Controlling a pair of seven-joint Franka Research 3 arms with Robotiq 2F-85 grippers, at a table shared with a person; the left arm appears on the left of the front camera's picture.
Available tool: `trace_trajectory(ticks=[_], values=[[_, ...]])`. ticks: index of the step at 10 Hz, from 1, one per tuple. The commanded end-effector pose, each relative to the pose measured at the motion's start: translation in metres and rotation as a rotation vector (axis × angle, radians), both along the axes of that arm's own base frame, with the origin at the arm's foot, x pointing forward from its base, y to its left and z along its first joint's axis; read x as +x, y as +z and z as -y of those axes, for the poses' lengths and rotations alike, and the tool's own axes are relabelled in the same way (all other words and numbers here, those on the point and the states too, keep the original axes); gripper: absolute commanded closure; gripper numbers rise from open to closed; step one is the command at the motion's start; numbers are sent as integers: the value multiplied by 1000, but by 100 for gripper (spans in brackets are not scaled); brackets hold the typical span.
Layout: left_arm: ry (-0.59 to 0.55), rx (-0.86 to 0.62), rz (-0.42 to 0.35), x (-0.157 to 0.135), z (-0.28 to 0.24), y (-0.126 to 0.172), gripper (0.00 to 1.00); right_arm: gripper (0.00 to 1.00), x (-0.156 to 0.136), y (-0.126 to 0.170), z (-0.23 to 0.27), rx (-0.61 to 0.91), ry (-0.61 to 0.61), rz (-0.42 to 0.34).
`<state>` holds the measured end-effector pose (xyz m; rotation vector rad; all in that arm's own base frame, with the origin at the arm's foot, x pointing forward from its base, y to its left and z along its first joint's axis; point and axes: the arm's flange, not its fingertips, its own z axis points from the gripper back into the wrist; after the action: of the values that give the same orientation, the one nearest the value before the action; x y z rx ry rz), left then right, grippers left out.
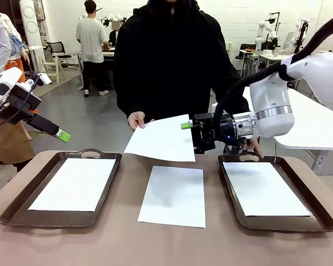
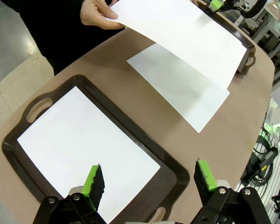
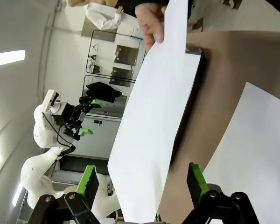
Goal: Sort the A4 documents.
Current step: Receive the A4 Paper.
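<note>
The right gripper (image 3: 144,179) stood wide, the held sheet (image 3: 154,116) seemingly running up between its fingers — pinched only at its far corner by the person's hand (image 3: 151,21) — so a shallow or skewed closing could have crumpled that limp edge or missed it.

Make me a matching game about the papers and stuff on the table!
Things:
1. raised sheet
2. middle sheet
3. left tray
4. right gripper

Matches:
A. dark brown
B. open
C. flat on the table
D. held by a hand

Pairs: 1-D, 2-C, 3-A, 4-B
</note>
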<state>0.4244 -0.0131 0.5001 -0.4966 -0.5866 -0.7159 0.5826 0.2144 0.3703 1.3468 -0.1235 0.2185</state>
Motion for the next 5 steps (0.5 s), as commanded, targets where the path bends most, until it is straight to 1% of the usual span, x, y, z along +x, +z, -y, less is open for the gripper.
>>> trace_trajectory(ticks=[1, 3, 4, 5], values=[[-1, -4, 2, 0, -1, 0, 0, 0, 14, -5, -13, 18, -44, -45], [-1, -4, 2, 0, -1, 0, 0, 0, 22, -15, -13, 47, -39, -107], [-1, -4, 2, 0, -1, 0, 0, 0, 24, -17, -12, 59, -31, -122], [-1, -4, 2, 0, -1, 0, 0, 2, 23, -17, -11, 71, -12, -110]])
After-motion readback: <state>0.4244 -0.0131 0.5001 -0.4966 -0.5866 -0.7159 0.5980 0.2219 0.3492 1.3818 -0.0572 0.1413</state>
